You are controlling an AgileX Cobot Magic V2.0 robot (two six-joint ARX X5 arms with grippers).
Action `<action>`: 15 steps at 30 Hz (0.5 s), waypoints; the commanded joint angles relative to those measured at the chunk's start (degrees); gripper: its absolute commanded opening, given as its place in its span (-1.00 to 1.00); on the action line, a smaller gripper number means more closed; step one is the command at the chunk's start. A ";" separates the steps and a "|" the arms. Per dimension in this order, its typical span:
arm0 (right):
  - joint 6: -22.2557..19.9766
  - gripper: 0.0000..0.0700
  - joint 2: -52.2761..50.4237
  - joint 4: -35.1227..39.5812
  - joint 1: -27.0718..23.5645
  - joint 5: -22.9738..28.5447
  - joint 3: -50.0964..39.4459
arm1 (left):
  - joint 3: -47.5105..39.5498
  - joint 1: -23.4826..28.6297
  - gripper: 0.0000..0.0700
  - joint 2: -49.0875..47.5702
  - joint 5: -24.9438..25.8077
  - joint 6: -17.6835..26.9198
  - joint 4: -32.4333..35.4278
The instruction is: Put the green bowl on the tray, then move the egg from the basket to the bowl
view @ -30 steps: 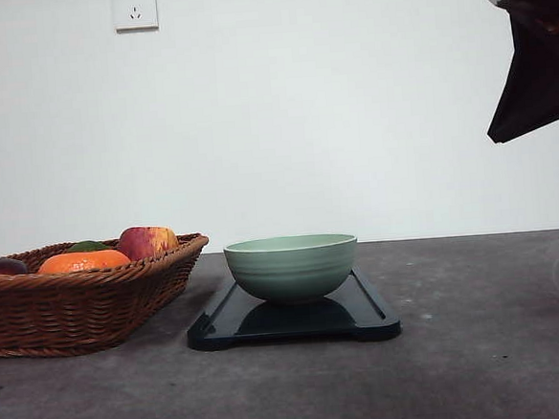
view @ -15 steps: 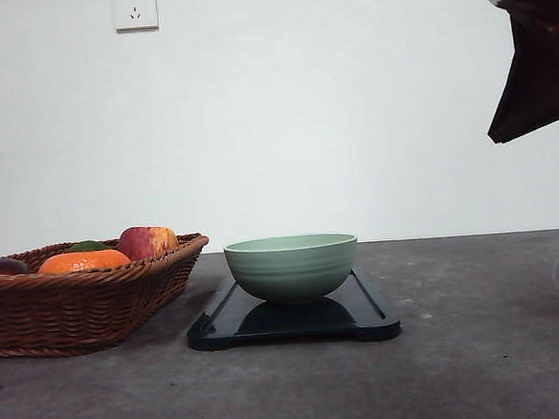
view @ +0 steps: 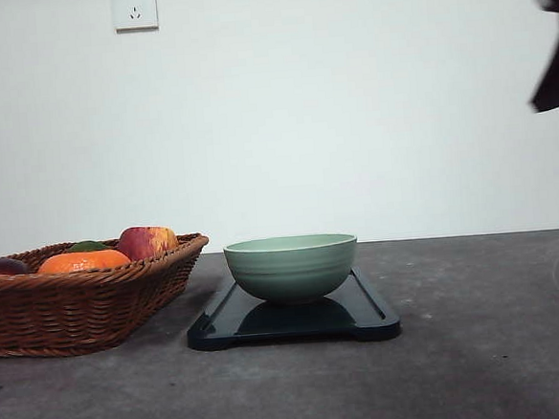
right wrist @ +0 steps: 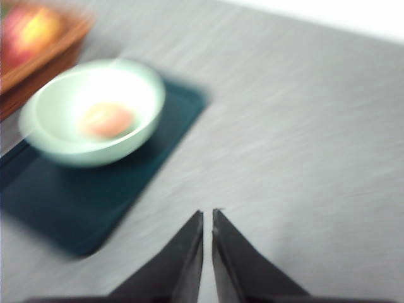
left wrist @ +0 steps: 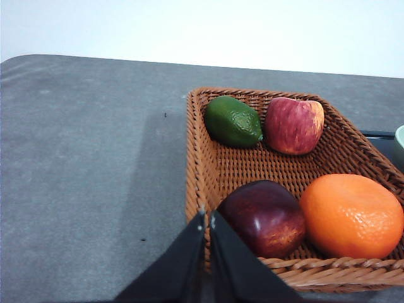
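The green bowl [view: 292, 266] stands upright on the dark tray [view: 293, 322] at the table's middle. In the blurred right wrist view the egg [right wrist: 105, 120] lies inside the green bowl [right wrist: 95, 110], which sits on the tray [right wrist: 76, 202]. The wicker basket [view: 79, 295] is at the left. My right gripper [right wrist: 207, 214] is shut and empty, high above the table to the right of the tray; it appears as a dark shape [view: 557, 65] at the upper right edge. My left gripper [left wrist: 207, 218] is shut and empty, just over the basket's [left wrist: 328, 158] braided rim.
The basket holds a red-yellow apple [left wrist: 293, 125], a lime [left wrist: 233, 121], a dark red fruit [left wrist: 265, 218] and an orange [left wrist: 351, 214]. A wall socket [view: 135, 9] is on the back wall. Bare grey tabletop [view: 491, 348] lies to the right of the tray.
The right arm has moved up and to the right, now mostly out of the front view's upper right edge. The bowl, tray and basket have not moved.
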 commanded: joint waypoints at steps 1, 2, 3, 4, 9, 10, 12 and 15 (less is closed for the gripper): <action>-1.01 -0.95 -3.65 3.31 -2.38 0.13 -3.54 | -1.09 0.00 -1.00 -0.07 0.04 -0.07 -0.17; -1.02 -0.95 -6.20 5.05 -4.11 0.14 -5.93 | -1.09 0.00 -1.00 -0.07 0.03 -0.07 -0.17; -1.00 -0.95 -8.65 6.51 -5.64 0.13 -8.11 | -1.09 0.00 -1.00 -0.07 0.05 -0.07 -0.17; -1.00 -0.95 -11.21 7.62 -7.16 0.15 -10.32 | -1.09 0.00 -1.00 -0.07 0.05 -0.07 -0.17; -0.14 -0.95 -23.48 11.77 -13.30 0.12 -20.17 | -1.09 0.00 -1.00 -0.07 0.04 -0.07 -0.17; 0.17 -0.95 -25.72 12.44 -14.09 0.10 -21.75 | -1.09 0.00 -1.00 -0.07 0.03 -0.07 -0.17; 1.00 -0.95 -30.35 12.66 -15.47 0.08 -24.45 | -1.09 0.00 -1.00 -0.07 0.04 -0.07 -0.17; 1.45 -0.95 -35.87 7.80 -16.37 0.14 -24.87 | -1.09 0.00 -1.00 -0.07 0.05 -0.07 -0.17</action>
